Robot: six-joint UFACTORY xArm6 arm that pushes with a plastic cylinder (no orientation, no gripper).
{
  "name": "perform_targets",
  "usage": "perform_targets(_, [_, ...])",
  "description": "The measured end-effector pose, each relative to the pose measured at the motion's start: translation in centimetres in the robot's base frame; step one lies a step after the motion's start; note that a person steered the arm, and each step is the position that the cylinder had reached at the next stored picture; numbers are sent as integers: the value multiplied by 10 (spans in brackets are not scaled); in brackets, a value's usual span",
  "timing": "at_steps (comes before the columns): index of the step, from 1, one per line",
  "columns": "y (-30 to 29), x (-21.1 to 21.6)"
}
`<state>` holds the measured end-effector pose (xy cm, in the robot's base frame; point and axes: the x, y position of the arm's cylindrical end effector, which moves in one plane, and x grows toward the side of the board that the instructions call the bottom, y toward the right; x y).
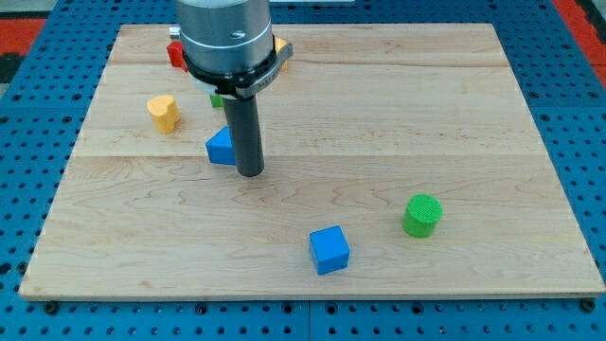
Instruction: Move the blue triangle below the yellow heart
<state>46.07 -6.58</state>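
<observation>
The blue triangle (220, 148) lies on the wooden board (398, 114), left of centre. My tip (250, 173) stands right against the triangle's right side, slightly lower in the view. The yellow heart (164, 112) sits up and to the left of the triangle, near the board's left edge. The rod and the arm's body hide part of the triangle's right edge.
A blue cube (329, 249) lies near the view's bottom centre. A green cylinder (421, 215) stands to its right. A red block (175, 53), a green block (217, 98) and an orange-yellow block (281, 49) show partly behind the arm at the view's top.
</observation>
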Motion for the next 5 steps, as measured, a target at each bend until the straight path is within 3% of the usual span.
perform_targets(3, [-53, -8])
perform_targets(4, [5, -14])
perform_targets(5, [-7, -42])
